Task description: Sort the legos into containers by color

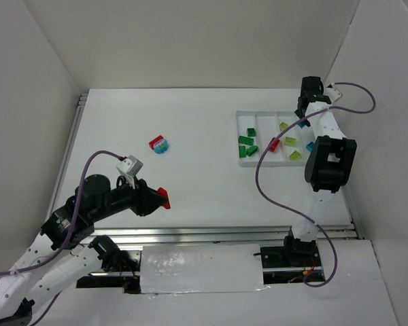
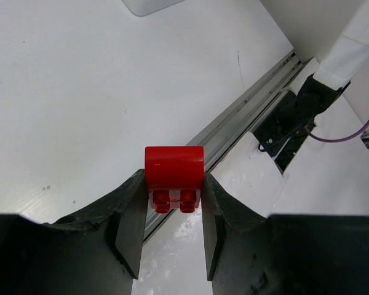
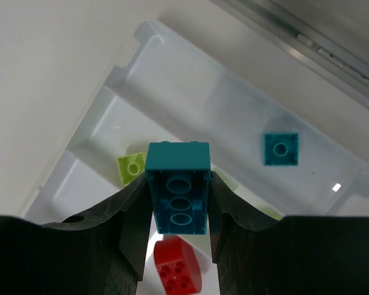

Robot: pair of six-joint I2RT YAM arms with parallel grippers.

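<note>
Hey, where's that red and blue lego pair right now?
Top view: the red-and-teal brick pair lies on the table, left of centre, far left of the white tray and just beyond the left gripper, which is shut on a red brick.

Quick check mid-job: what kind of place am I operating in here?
Probably a lab test cell, not a home: plain white walls box in a white table, aluminium rails line its edges, and purple cables trail loose.

The black-and-white left arm [image 1: 88, 202] stretches low along the desk's near edge. Its black two-finger gripper [image 2: 172, 206] clamps a red plastic brick [image 2: 173, 163]. The right arm [image 1: 328, 161] folds toward the far right corner, and its gripper [image 3: 177, 200] pinches a teal plastic brick [image 3: 177, 166].
</note>
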